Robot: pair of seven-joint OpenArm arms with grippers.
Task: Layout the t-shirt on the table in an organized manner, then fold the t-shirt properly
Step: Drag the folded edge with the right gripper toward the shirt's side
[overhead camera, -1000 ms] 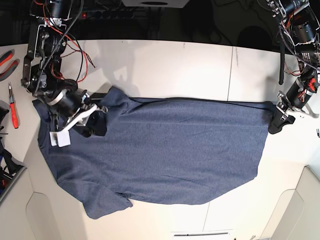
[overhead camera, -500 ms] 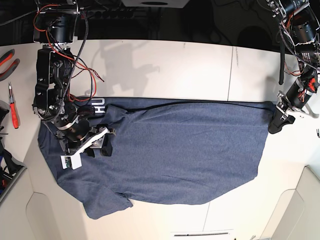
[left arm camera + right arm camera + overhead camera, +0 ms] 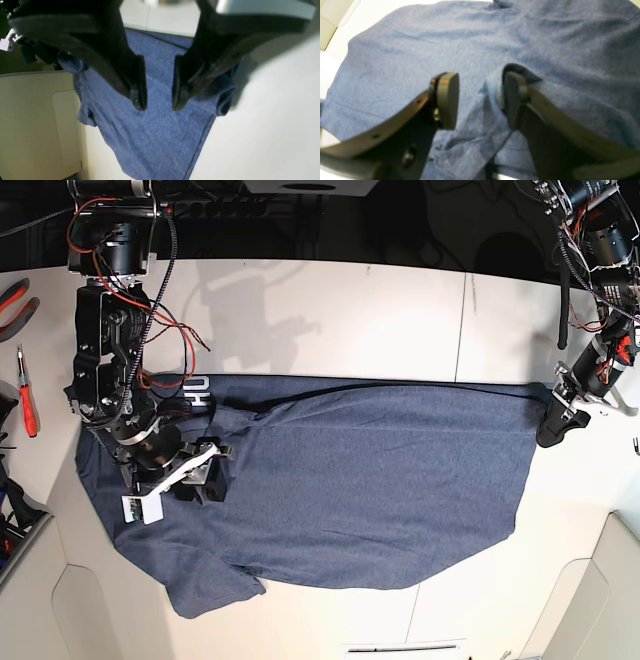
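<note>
The right tool is hovering with its pads spread apart over the t-shirt, a raised fold of blue cloth standing between the pads but not pinched; the fold is brushing the inner face of one pad. In the base view this tool is sitting over the collar-and-shoulder end of the garment, near a flipped-over patch showing white lettering.

The left tool is standing with its pads parted over the opposite end, at the hem corner. The wrist view shows open cloth in the gap between the tips and a small curl of hem just beside one finger, so nothing is being gripped there.

The t-shirt is lying spread across the counter, its long axis running side to side between the two arms, one sleeve trailing toward the near edge. The upper edge is looking fairly straight; the collar end is rumpled.

The relation that matters: the bunched fabric is lying directly beneath and between the right tool's pads, so that arm is by far the nearer one for smoothing or re-gripping this end, probably pulling away from the left arm along the garment's length.
</note>
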